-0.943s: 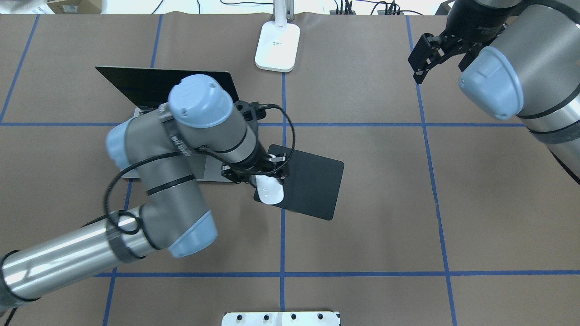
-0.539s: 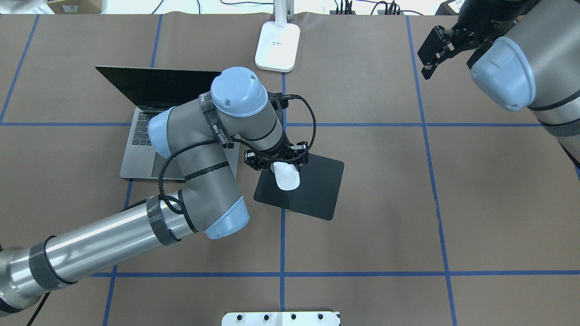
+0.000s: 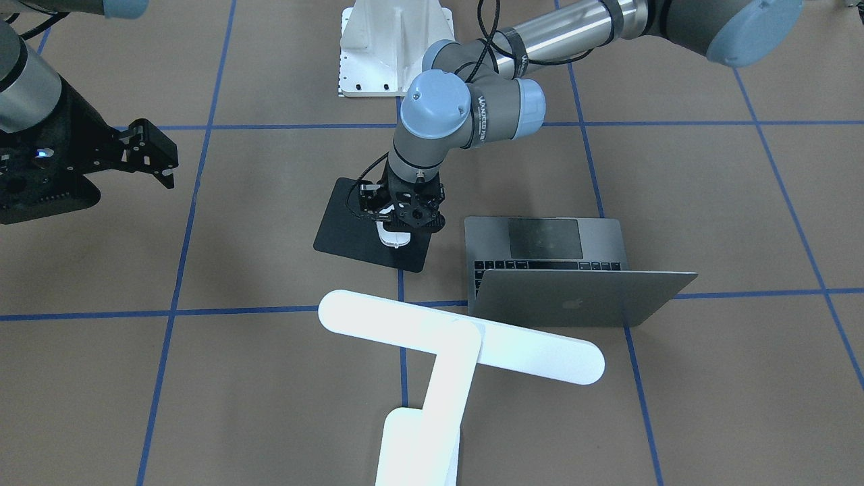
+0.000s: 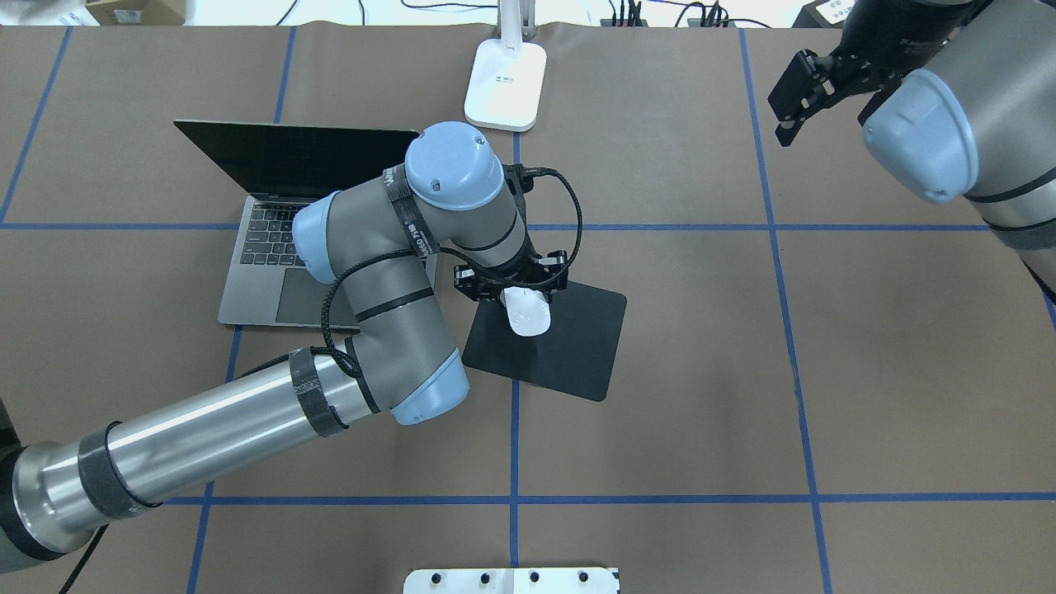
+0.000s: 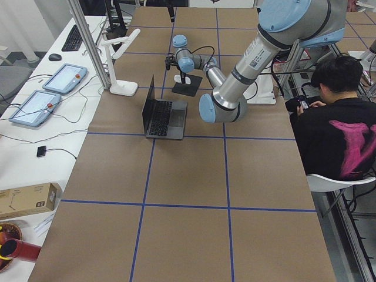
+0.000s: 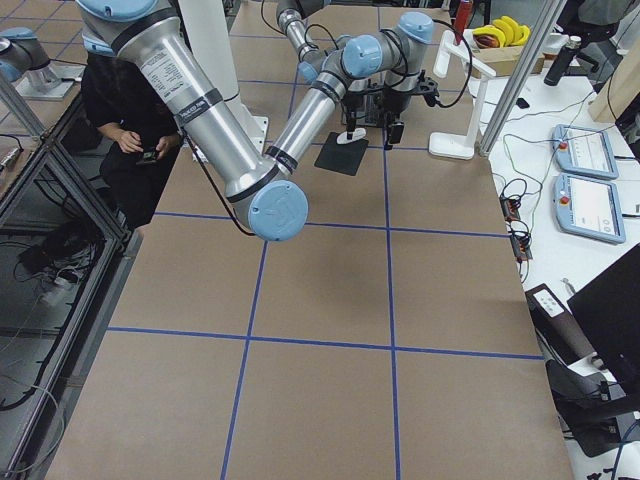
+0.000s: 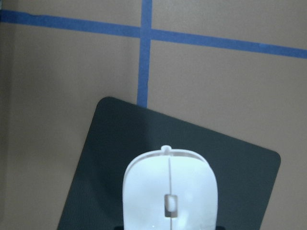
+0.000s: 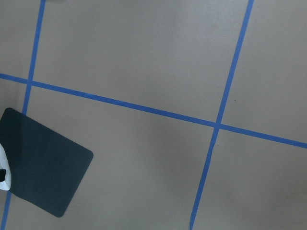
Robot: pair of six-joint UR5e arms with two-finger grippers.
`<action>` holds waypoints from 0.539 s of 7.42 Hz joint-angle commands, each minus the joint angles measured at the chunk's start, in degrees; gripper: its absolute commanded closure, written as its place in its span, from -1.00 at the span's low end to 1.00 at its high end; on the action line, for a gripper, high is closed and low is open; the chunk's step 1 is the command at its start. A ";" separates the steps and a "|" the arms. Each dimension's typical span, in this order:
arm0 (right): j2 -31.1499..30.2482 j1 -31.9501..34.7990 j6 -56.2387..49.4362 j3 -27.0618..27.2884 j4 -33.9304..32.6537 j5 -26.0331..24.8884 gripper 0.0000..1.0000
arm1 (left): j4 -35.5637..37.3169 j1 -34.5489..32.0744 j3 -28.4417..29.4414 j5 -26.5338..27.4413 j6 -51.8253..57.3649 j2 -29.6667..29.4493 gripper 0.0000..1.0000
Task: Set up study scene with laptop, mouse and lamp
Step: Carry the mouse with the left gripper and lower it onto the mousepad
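Note:
My left gripper [image 4: 513, 289] is shut on the rear of the white mouse [image 4: 528, 314], holding it over the far-left part of the flat black pad [image 4: 577, 351]. The mouse is not touching the pad. The mouse fills the bottom of the left wrist view [image 7: 170, 191] and shows in the front view [image 3: 393, 236]. The grey laptop [image 4: 272, 276] stands open left of the pad. The lamp glows [image 3: 459, 334] at the far table edge, and its base [image 4: 505, 82] rests there. My right gripper [image 4: 804, 87] is open and empty, raised at the far right.
A white flanged pedestal [image 3: 391, 47] sits at the table's near edge by the robot. Blue tape lines grid the brown tabletop [image 4: 701, 396]. A seated person in black [image 5: 338, 126] is beside the table on the robot's side.
My left arm has carried the mouse to the right and farther away, from the pad's near-left corner to further onto the pad. My right gripper has drawn back toward the far right.

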 commanded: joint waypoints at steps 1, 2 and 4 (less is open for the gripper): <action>-0.03 0.08 -0.07 -0.45 0.00 -1.76 -1.00 | 0.10 -0.01 0.69 0.05 0.26 -0.16 -0.38; 0.06 0.34 -0.50 -0.45 0.00 -2.03 -1.00 | 0.10 0.08 0.60 -0.04 0.26 -0.42 -0.60; 0.15 1.04 -0.51 -0.36 0.00 -1.77 -1.00 | 0.79 -0.01 -0.27 -0.39 0.26 -0.42 -0.67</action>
